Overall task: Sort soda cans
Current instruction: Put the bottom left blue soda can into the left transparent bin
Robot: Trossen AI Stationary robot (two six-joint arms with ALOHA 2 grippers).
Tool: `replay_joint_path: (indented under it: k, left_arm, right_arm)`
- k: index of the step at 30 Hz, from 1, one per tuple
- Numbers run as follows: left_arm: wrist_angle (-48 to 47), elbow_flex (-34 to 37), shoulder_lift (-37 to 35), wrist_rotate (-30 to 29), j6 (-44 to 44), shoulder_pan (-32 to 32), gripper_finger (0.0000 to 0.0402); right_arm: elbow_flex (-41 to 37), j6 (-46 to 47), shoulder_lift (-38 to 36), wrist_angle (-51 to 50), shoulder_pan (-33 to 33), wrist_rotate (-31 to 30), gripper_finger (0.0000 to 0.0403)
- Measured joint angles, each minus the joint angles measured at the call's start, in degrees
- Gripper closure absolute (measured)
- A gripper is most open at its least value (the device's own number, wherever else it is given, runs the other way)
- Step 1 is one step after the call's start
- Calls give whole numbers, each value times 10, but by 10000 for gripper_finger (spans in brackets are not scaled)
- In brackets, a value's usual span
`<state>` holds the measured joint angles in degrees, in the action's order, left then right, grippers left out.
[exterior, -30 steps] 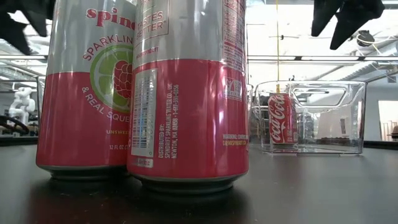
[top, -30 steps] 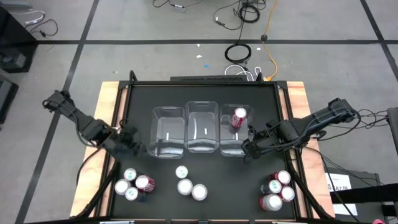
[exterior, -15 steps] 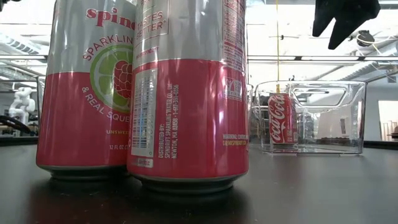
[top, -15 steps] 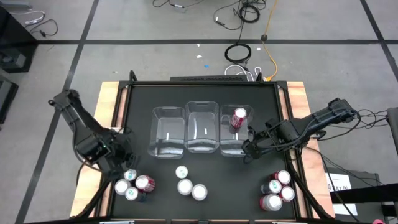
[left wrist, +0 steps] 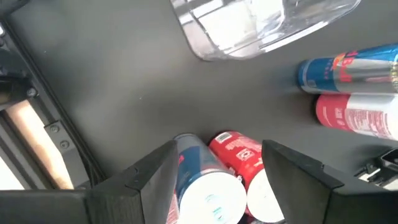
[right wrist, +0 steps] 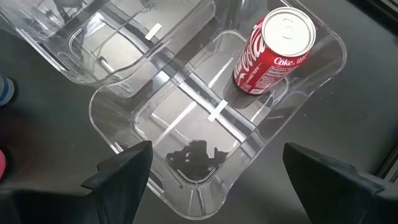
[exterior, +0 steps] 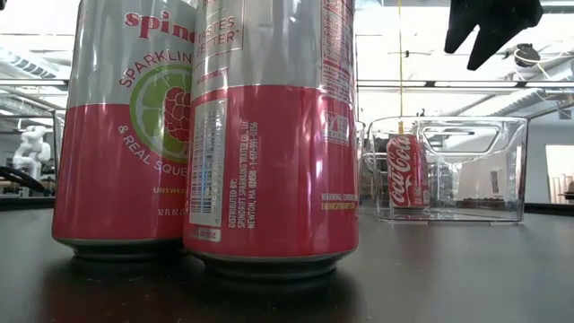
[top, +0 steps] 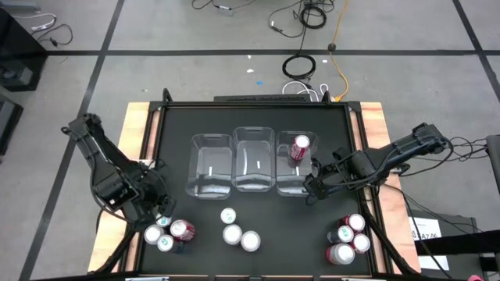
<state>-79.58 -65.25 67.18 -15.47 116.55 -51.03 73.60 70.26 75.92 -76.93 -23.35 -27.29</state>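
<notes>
The left gripper (top: 154,212) has swung away from the bins within the last second and now hangs over the left cluster of cans (top: 167,232) at the near left of the table (top: 258,117); its fingers (left wrist: 140,180) are partly open, holding nothing, and they frame a blue can (left wrist: 202,186) and a red can (left wrist: 239,155) standing side by side. That shift suggests the next pick comes from this group, most likely the blue can. Further right, three silver-topped cans (top: 237,230) stand loose at the near middle, in front of the three clear bins (top: 253,162), of which the left bin (top: 212,164) and middle bin (top: 254,160) look empty. The right bin (right wrist: 205,118) holds one upright red cola can (right wrist: 270,50), so sorting has barely begun. The right gripper (top: 310,187) hovers at that bin's near edge, barely moved, its fingers (right wrist: 121,171) parted and empty. At the near right another cluster of red cans (top: 348,238) waits.
</notes>
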Motion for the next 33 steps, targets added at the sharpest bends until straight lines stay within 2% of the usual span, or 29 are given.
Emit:
replay_joint_path:
  k: [4,9,21,33]
  left_arm:
    - [-3,0,10,-24,-21,0,159]
    - [-8,0,18,-26,-16,0,149]
    - [-21,0,18,-26,-15,0,10]
    - [-3,0,18,-7,17,0,10]
  right_arm:
    - [0,0,0,0,0,0,49]
    - [0,0,0,6,0,1,49]
    - [0,-4,0,19,0,1,49]
    - [0,-5,0,19,0,1,49]
